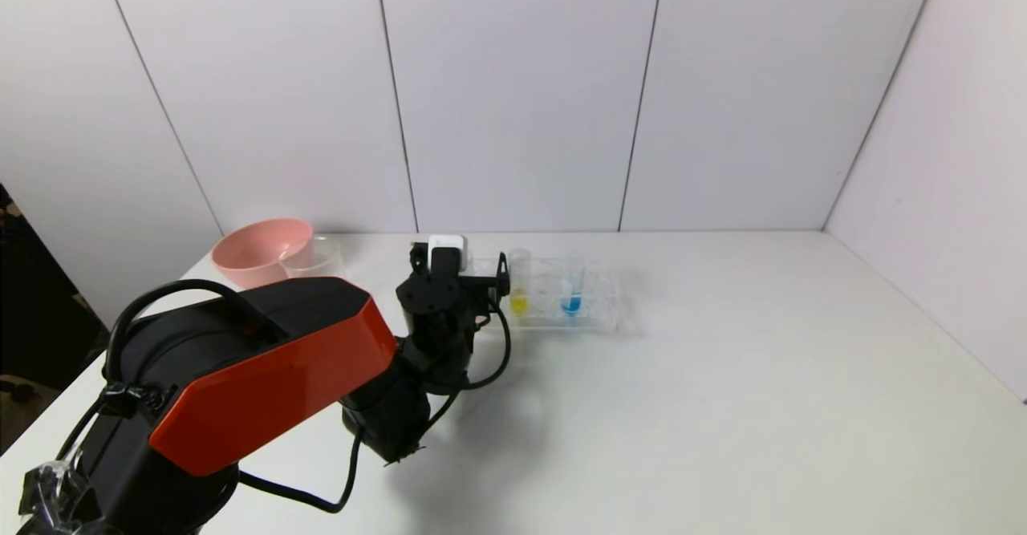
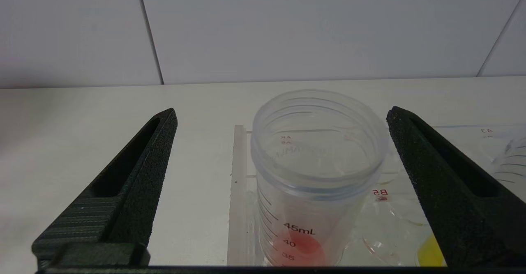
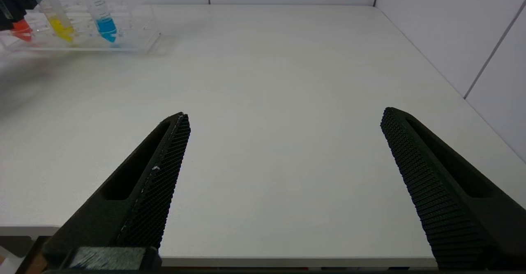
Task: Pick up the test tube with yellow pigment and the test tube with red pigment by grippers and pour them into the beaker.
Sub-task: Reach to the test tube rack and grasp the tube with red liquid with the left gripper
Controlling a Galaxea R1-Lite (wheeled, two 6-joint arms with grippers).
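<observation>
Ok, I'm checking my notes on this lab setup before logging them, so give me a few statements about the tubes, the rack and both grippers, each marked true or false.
1. The left gripper stands open around the test tube with red pigment without clamping it. True.
2. The right gripper holds the blue-bottomed tube. False: it is open over bare table, and that tube stands in the clear tube rack.
3. The test tube with yellow pigment is upright in the rack. True.
4. The pink bowl sits to the rack's right in the head view. False: it sits to the left, by the back wall.
5. The red tube has a cap on. False: its mouth is open.
</observation>
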